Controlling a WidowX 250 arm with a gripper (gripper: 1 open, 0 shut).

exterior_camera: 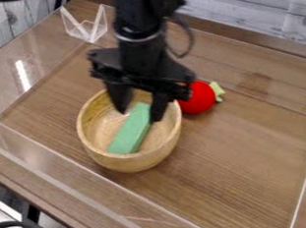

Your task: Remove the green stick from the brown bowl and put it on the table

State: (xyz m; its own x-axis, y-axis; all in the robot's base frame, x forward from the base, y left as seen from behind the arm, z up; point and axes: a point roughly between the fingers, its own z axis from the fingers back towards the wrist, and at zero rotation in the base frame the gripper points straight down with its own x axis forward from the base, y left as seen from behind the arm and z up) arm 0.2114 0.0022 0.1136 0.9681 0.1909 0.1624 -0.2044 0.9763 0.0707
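Green stick (134,131), flat, pale, matte.

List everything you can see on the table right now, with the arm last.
bowl: one, light-brown wood, front-left of the table's middle.
green stick: one, light green, lying tilted inside the bowl, upper end near the far rim.
red toy: one, red with a green tip, on the table right of the bowl.
table: one, brown wood grain, with clear walls around it.
end effector: one, black, jaws open, pointing down over the stick's upper end.
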